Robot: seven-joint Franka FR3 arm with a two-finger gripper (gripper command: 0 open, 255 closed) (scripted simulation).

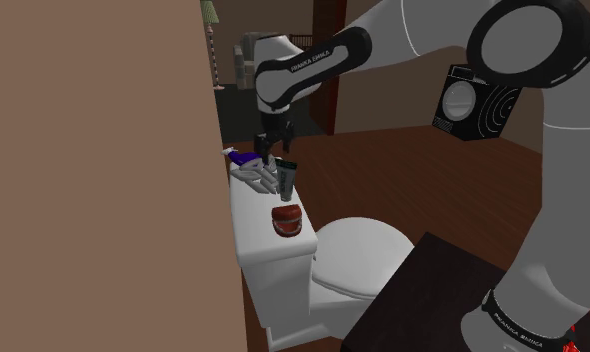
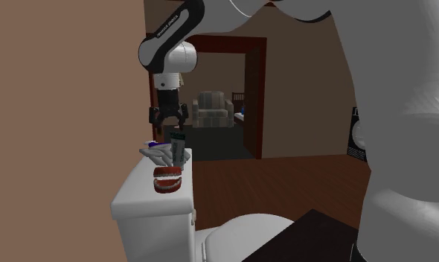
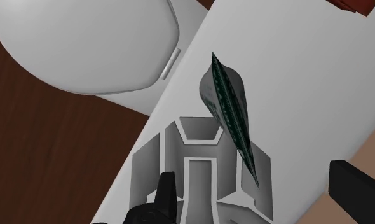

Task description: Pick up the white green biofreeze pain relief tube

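Observation:
The tube (image 1: 286, 180) stands upright on the white toilet tank lid (image 1: 251, 222), grey-white with a dark green crimped top end. In the second exterior view the tube (image 2: 178, 147) rises just beside a grey ridged object (image 2: 157, 155). My gripper (image 1: 275, 152) hangs just behind it, open, with its fingertips about level with the tube's top (image 2: 168, 123). From the wrist camera the tube (image 3: 227, 105) lies mostly ahead of the two spread fingers, and neither finger touches it; the gripper (image 3: 259, 184) holds nothing.
A red-and-white teeth model (image 1: 287, 219) sits on the lid in front of the tube, and a small blue item (image 1: 241, 157) lies behind it. A brown wall (image 1: 103, 170) flanks the tank. The closed toilet lid (image 1: 363, 255) and the dark stand (image 1: 423, 300) lie below.

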